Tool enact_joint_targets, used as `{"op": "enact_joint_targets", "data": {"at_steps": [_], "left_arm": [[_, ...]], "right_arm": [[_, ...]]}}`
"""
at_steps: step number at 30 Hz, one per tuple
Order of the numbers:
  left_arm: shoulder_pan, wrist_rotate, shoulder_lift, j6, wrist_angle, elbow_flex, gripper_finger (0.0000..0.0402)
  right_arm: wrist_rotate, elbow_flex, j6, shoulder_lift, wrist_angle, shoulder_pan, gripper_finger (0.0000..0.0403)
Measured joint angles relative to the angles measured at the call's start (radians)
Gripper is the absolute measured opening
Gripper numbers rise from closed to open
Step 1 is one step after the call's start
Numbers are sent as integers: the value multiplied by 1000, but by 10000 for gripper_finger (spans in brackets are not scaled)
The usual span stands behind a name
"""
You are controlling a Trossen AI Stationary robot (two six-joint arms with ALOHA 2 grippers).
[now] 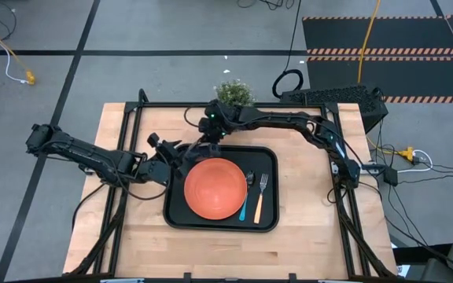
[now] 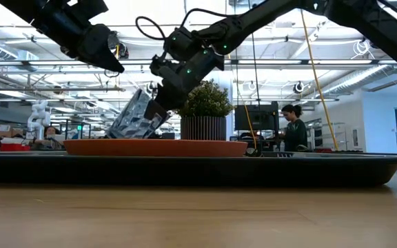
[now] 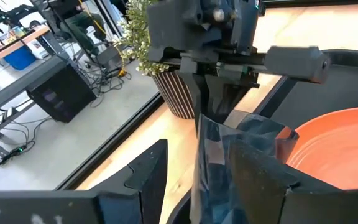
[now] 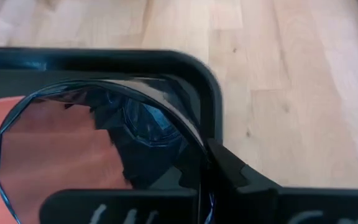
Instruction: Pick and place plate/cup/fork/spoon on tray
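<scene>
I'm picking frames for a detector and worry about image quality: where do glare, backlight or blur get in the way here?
Low view: bright ceiling lights behind leave the right gripper and tilted cup in near silhouette. Right wrist view: the cup's translucent wall and reflections muddle the orange plate seen through it, and the tray rim is softly blurred. High view: evenly lit, but the spoon and fork are tiny.

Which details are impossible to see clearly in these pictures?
- High view: the see-through cup is hard to make out between the grippers.
- Low view: the fork and spoon are hidden behind the tray rim.
- Right wrist view: the plate is cut off by the edge.
</scene>
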Motion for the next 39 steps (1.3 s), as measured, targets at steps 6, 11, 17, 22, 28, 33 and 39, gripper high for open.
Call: {"op": "enact_joint_targets", "data": {"at_steps": [6, 11, 17, 22, 28, 33, 39], "left_arm": [[0, 0, 0, -1, 0, 0, 172], [0, 1, 0, -2, 0, 0, 172], [0, 6, 0, -6, 1, 0, 172], [0, 14, 0, -5, 5, 1, 172], [0, 14, 0, -5, 6, 1, 172], [0, 14, 0, -4, 7, 1, 172], [0, 15, 0, -4, 8, 1, 172]], "right_arm": [[6, 1, 4, -3, -118, -13, 0], [25, 2, -7, -15, -210, -19, 0], [50, 1, -18, -61, -315, -19, 0], [104, 1, -5, -127, -372, -19, 0], [130, 1, 1, -138, -573, -32, 0], [213, 1, -10, -139, -729, -35, 0], [212, -3, -8, -139, -760, -35, 0]]}}
